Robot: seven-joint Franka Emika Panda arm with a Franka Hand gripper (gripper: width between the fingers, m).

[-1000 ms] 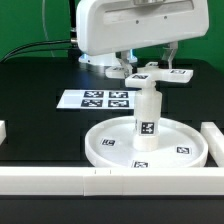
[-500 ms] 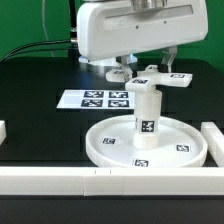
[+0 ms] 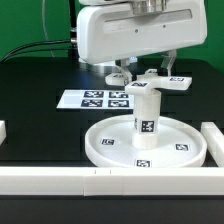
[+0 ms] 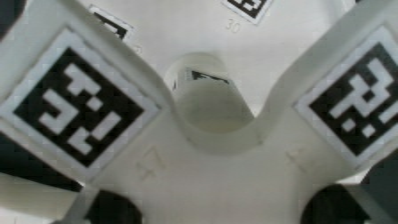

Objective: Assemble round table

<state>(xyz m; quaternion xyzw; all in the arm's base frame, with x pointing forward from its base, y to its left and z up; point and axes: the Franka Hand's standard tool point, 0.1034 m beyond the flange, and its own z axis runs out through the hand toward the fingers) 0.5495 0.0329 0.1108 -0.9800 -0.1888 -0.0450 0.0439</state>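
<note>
Exterior view: cross-shaped foot (image 3: pixel 160 80) lower, nearer leg (image 3: pixel 146 118).

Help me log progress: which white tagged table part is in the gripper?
The cross-shaped foot, held at the top of the leg; the leg stands upright on the round disc, which lies flat.

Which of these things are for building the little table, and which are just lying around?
For the table: round rimmed disc, thick cylinder leg standing on it, cross-shaped foot.
Just lying about: marker board, long white bars at the black surface's edge.
</note>
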